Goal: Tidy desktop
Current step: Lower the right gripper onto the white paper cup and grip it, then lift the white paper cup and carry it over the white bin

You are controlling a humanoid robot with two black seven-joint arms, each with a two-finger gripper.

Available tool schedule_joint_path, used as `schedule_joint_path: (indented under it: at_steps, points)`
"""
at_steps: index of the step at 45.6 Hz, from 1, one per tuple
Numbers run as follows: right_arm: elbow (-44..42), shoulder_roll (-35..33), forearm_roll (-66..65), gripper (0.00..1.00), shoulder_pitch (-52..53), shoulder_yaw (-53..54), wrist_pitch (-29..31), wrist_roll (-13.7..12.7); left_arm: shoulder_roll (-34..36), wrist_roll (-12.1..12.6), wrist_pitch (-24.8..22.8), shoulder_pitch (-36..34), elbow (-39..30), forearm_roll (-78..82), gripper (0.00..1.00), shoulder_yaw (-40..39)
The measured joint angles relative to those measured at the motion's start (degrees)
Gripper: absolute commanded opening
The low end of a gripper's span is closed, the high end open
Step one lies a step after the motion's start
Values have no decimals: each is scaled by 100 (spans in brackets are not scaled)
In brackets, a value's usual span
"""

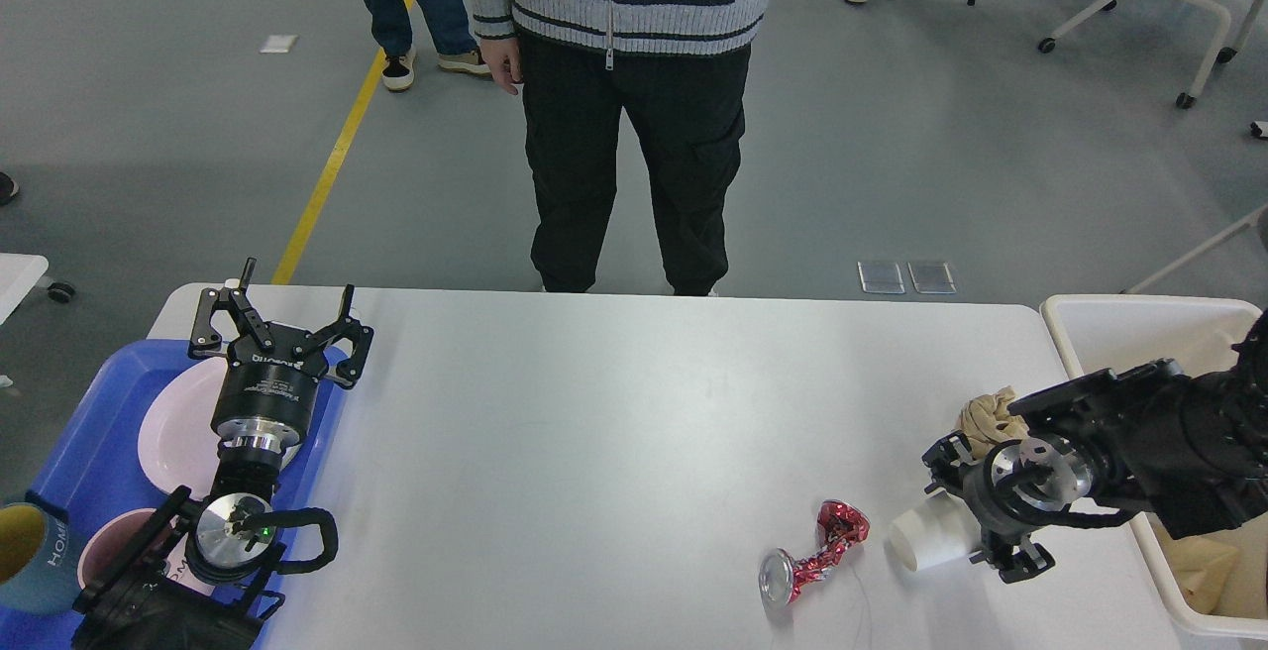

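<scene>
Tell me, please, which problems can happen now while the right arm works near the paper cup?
The white paper cup lies on its side at the right gripper, so a push could roll it into the crushed red can. The crumpled brown paper sits close behind the arm and might be swept off the desktop.

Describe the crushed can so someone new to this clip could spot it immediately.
Start at the desktop and go to its near right part, just left of the right gripper. There, beside a tipped white paper cup, lies the can. It is the only shiny red thing there, twisted flat in the middle with its silver end facing the viewer.
</scene>
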Motion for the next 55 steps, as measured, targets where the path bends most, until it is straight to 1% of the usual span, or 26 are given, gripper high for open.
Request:
schedule_joint_path:
  at_steps: [5,10,11,14,19,30,36,42,48,55]
  points:
    - [24,6,10,39,18,61,4,0,0,0,0,0,0,-3,96,0]
    - [74,-2,10,12,55,70,43,-9,0,0,0,0,0,-3,96,0]
    - [86,-11,10,7,60,68,53,-11,0,0,0,0,0,-3,96,0]
    - [141,-41,-5,0,89,56,83,-22,0,0,0,0,0,-3,96,0]
    - [332,-119,-52,0,222,26,104,-36,0,0,0,0,0,-3,96,0]
    - [1128,-403,-357,0,901,-269,127,-45,0,0,0,0,0,-1,96,0]
    - [1595,-509,-417,0,1362,-548,302,-40,0,0,0,0,0,-1,96,0]
    - [1984,-575,-420,0,2051,-1052,818,-16,0,0,0,0,0,-1,96,0]
    - [2346,-582,-473,0,3027,-1662,1543,5,0,-1,0,0,0,-1,96,0]
    - [2580,-618,-877,0,4059,-2161,2288,8,0,-1,0,0,0,0,96,0]
